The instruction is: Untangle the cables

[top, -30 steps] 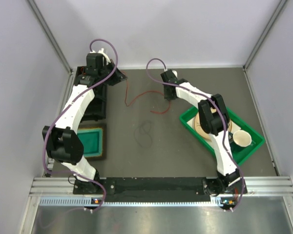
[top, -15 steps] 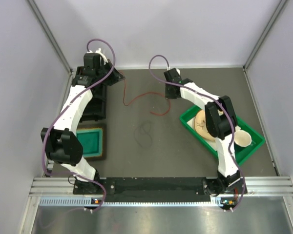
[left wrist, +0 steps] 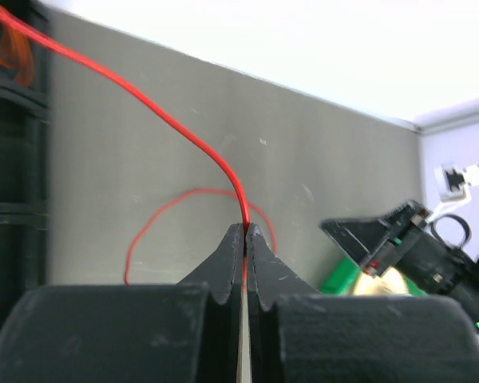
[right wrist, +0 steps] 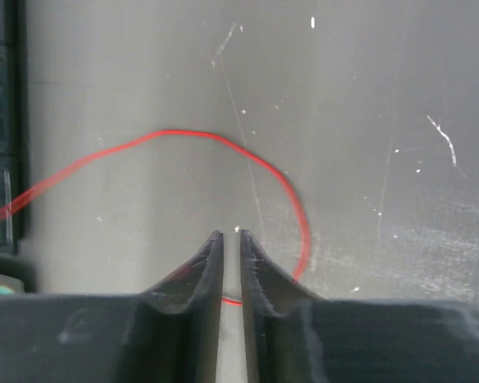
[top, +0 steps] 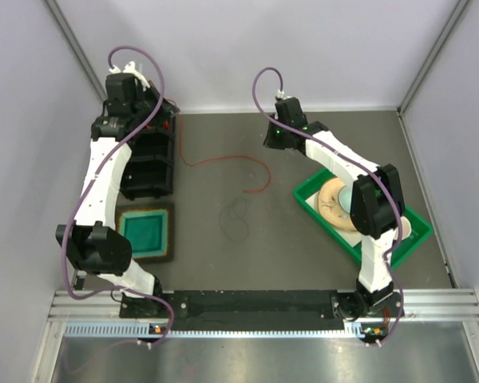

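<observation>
1. Left gripper (left wrist: 245, 231): the jaws are clamped tight on the red cable (left wrist: 184, 132). The strand comes straight out from between the tips and climbs away in a clean arc.
2. Right gripper (right wrist: 230, 235): the jaws are all but together, with a bare sliver of gap and nothing in it. It hangs above the table (top: 319, 144), and the red cable curves across the surface below, apart from the tips.
3. From overhead, the red cable lies to the left of the green tray (top: 303, 203). Its hooked end is near the tray's left corner. The rest runs further left, then lifts toward the left gripper.
4. The dark cable (top: 238, 215) is a thin loose loop lying flat, also left of the green tray. It is near the red hook, and I cannot tell whether the two touch.
5. In the green tray sits a pale tan round thing (top: 333, 203), partly covered by the right arm.
6. The black rack (top: 148, 171) stands well to the left of the green tray, under the left arm. In the left wrist view an orange coil (left wrist: 4, 56) shows at its top edge; which compartment, I cannot tell.
7. A teal square pad (top: 146, 230) in a dark frame also sits well to the left of the green tray.
</observation>
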`<state>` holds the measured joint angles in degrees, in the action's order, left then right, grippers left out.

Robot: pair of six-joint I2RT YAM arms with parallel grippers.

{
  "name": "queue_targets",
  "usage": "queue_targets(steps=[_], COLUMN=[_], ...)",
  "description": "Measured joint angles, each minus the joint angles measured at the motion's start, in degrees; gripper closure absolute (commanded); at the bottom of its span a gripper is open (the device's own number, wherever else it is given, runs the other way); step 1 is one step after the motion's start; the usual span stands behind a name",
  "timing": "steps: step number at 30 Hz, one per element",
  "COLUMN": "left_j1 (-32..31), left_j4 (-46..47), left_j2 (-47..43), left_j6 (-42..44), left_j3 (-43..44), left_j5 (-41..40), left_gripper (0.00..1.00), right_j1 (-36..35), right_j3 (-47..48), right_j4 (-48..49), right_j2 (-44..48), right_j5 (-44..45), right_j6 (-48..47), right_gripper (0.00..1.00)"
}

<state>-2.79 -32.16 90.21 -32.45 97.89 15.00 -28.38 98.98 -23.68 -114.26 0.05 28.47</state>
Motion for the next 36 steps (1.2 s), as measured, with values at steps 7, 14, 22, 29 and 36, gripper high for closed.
queue_targets(steps=[7, 14, 22, 29, 36], left_j1=[0.42, 0.44, 0.44, 0.44, 0.44], left_j4=[-7.48, -6.32, 1.60, 5.35, 5.18], left_j2=[0.35, 2.32, 2.21, 2.08, 0.17], left_j6=[6.36, 8.61, 9.09, 11.85, 16.59], left_j3=[14.19, 31.71, 33.40, 36.17, 32.26], left_j5=[-9.33, -17.03, -22.75, -26.84, -35.08], left_gripper=[1.00, 1.00, 1.00, 1.00, 1.00], right_j1=[0.02, 0.02, 0.02, 0.02, 0.02], right_j3=[-6.47, -15.23, -18.51, -20.35, -20.76], right_j4=[-0.15, -0.46, 0.13, 0.33, 0.70], right_j2=[1.90, 7.69, 13.03, 13.46, 13.38], right_j5=[1.64, 3.61, 4.20, 3.26, 1.90], right_j6=[0.02, 0.07, 0.07, 0.11, 0.35], right_gripper=[0.60, 0.60, 0.60, 0.61, 0.62])
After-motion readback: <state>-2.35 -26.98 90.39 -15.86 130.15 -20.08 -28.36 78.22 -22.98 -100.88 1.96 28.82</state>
